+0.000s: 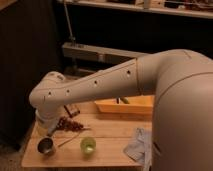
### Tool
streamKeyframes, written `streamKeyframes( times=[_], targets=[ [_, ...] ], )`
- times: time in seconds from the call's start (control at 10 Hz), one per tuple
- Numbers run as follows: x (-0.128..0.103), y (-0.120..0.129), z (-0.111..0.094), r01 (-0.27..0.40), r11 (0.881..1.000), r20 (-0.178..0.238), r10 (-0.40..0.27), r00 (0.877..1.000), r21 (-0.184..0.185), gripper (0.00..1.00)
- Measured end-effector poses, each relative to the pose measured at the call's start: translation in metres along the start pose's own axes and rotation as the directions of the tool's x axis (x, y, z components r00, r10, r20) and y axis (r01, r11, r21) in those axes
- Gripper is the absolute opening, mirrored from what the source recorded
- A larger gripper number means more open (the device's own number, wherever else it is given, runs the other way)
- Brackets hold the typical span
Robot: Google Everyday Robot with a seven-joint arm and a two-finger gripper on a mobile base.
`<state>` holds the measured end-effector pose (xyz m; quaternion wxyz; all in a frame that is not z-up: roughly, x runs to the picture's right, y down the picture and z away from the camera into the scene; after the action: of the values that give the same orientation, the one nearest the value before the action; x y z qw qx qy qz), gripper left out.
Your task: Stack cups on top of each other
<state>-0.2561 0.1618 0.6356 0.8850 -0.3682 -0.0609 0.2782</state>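
Hand (51,128) hangs high at the left of the wooden tabletop (110,132), well above the shiny steel cup (46,146). Whether it is apart or together I cannot tell. A translucent green plastic cup (88,145) stands apart to the right, unstacked. This looks like the reach for a first cup. The next move calls for centring over one rim.
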Motion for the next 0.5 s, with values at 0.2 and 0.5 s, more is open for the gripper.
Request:
streamKeyframes(
  times=[0.2, 0.5],
  targets=[
    [0.003, -0.018, 0.024, -0.002, 1.0, -0.032, 0.001, 0.999, -0.024, 0.54],
    [-0.005, -0.032, 0.042, 0.012, 0.998, -0.05, -0.015, 0.999, -0.065, 0.54]
  ],
)
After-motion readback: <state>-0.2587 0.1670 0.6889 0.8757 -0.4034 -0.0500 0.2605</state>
